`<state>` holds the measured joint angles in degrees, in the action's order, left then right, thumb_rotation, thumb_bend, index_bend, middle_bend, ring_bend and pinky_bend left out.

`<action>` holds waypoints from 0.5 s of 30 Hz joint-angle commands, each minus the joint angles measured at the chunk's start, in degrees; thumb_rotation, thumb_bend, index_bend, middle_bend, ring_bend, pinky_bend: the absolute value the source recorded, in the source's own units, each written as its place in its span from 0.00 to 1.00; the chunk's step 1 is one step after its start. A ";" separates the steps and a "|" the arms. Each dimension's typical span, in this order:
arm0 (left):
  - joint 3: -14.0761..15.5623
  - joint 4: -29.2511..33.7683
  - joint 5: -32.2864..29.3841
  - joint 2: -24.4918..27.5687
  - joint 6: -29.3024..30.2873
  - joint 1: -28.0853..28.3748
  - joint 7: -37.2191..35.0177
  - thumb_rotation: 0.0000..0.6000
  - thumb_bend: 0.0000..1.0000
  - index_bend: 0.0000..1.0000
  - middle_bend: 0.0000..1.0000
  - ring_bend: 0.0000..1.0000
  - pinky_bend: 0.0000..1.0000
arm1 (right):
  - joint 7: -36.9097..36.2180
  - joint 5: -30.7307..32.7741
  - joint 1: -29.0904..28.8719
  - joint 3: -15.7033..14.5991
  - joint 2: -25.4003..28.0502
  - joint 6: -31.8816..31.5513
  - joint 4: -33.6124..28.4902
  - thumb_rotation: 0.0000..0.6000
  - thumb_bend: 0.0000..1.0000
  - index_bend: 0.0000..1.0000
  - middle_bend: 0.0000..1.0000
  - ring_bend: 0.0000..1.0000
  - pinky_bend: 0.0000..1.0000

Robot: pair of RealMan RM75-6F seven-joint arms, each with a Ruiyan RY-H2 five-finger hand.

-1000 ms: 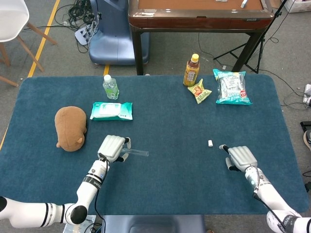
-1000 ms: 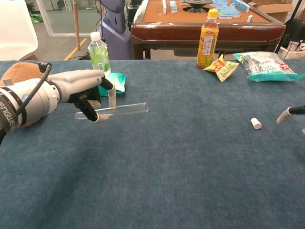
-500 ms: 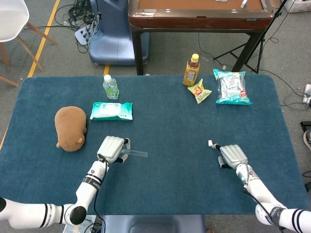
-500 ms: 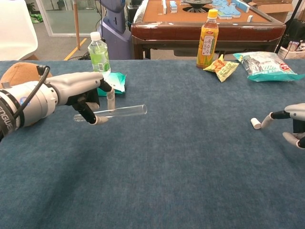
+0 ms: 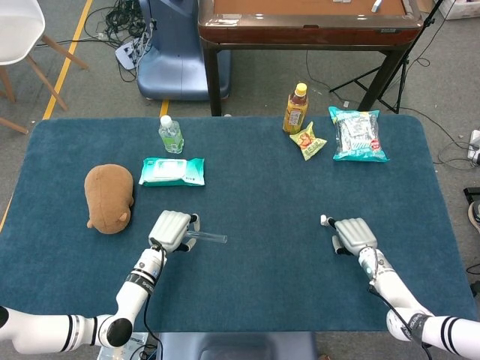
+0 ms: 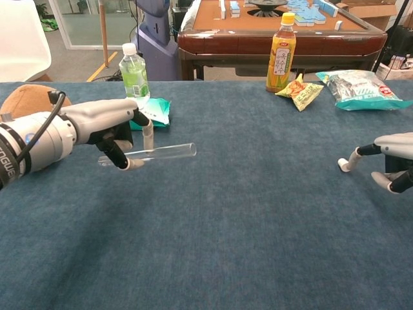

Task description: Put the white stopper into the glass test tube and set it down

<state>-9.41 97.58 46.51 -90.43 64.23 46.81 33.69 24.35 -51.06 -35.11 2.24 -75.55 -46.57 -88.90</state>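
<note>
From the head view, the left hand grips the clear glass test tube above the blue tablecloth. The right hand has advanced onto the small white stopper.

In the chest view, its fingertip covers the stopper; whether it is grasped cannot be told.

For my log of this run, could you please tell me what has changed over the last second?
The right hand slid left across the table to the white stopper, and its fingertip now touches or covers it; no grip is visible yet. The left hand kept holding the glass test tube level, drifting slightly. The other items stayed put.
</note>
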 commanded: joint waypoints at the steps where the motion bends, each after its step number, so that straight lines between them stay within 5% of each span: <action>1: 0.08 -0.10 0.09 -0.05 -0.08 -0.05 -0.01 1.00 0.32 0.56 1.00 1.00 1.00 | 0.09 0.14 -0.28 0.16 -0.08 -0.42 0.04 1.00 0.65 0.20 1.00 1.00 1.00; 15: 0.15 -0.82 0.30 -0.04 -0.78 -0.44 -0.68 1.00 0.32 0.56 1.00 1.00 1.00 | 0.26 1.67 -1.01 0.04 0.61 -1.91 -0.44 1.00 0.65 0.20 1.00 1.00 1.00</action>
<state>-9.26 96.76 46.81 -90.47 63.45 46.37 33.00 24.78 -49.17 -36.21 2.32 -75.07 -48.26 -89.14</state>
